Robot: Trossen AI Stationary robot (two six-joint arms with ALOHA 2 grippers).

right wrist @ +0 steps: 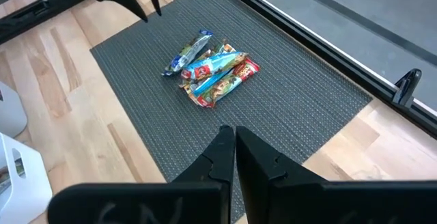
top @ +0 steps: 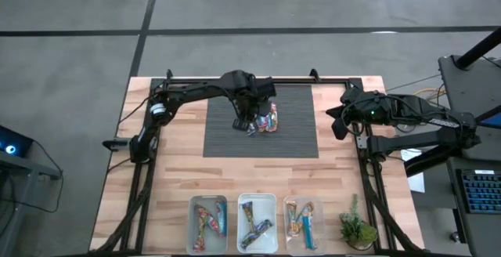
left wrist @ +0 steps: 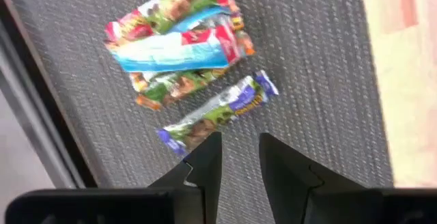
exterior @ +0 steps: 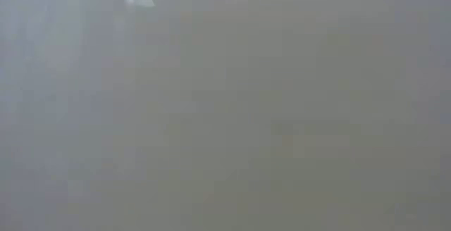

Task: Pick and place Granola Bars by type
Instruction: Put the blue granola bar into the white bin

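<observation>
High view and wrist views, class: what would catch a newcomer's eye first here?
A small heap of bright granola bars lies on the dark mat at the table's far middle, with the left gripper only slightly open just above them. Along the near edge, three bins already hold sorted bars.

Glossy foil-wrapped granola bars [left wrist: 179,43] lie on a rough woven mat [left wrist: 307,60] over pale wood table [top: 156,179].

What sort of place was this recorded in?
Probably a robotics lab or workshop: a wooden table on a taped concrete floor, with a keyboard at a side workstation.
</observation>
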